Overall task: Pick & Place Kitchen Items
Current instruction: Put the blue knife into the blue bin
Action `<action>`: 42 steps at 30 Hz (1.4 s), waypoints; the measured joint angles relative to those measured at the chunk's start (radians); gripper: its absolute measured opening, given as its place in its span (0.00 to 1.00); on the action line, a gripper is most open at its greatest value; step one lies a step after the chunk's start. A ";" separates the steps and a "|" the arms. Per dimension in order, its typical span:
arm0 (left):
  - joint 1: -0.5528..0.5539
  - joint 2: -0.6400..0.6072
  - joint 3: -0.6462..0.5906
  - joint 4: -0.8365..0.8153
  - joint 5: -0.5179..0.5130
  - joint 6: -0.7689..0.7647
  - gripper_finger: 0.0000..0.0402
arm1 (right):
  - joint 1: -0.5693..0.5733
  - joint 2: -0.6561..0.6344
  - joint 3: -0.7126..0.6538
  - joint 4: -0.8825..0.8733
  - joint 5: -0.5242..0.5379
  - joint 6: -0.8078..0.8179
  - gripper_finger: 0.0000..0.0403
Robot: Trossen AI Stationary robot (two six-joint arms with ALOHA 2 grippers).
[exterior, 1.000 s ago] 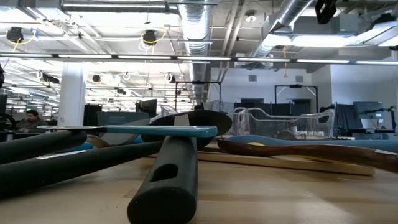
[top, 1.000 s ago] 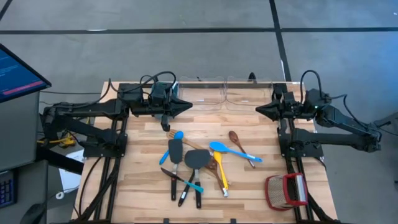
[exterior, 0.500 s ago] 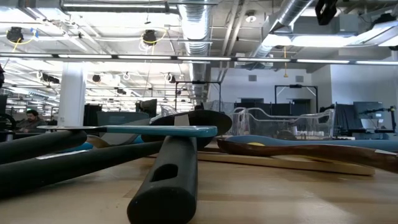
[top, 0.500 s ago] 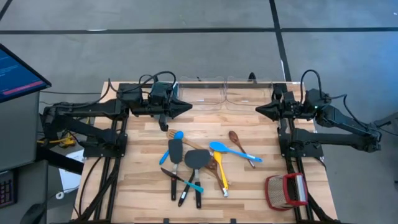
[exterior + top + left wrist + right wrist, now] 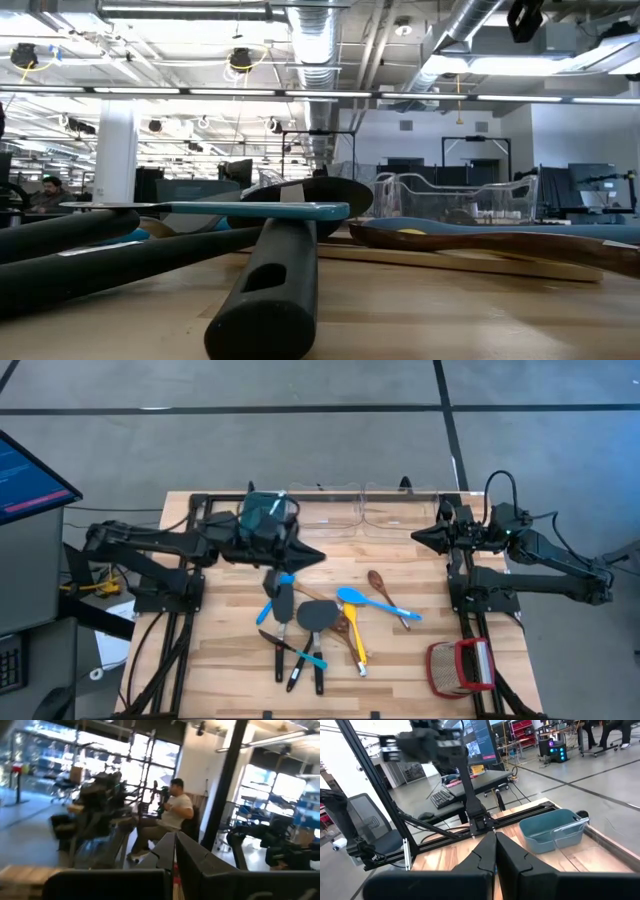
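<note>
Left gripper [image 5: 318,555] pinched shut, holding nothing — it hangs just beside the far end of the kitchen items [image 5: 318,622], which lie heaped mid-table. Right gripper [image 5: 416,535] also shut and empty, at the table's far right — well apart from the pile.

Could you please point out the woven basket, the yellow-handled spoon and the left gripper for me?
woven basket [image 5: 460,666], high view, on its red rim.
yellow-handled spoon [image 5: 356,645], high view, on the handle.
left gripper [image 5: 322,557], high view, at the tip of its shut fingers.
</note>
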 joint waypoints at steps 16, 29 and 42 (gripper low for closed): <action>-0.035 0.234 0.228 -0.156 -0.010 0.014 0.01 | 0.000 0.000 0.000 -0.068 -0.002 -0.037 0.01; -0.082 0.250 0.228 -0.517 -0.145 0.064 0.00 | 0.000 0.000 0.000 -0.091 -0.002 -0.036 0.01; -0.204 0.250 0.266 -0.618 -0.304 0.020 0.00 | -0.002 0.000 0.000 -0.091 -0.001 -0.036 0.01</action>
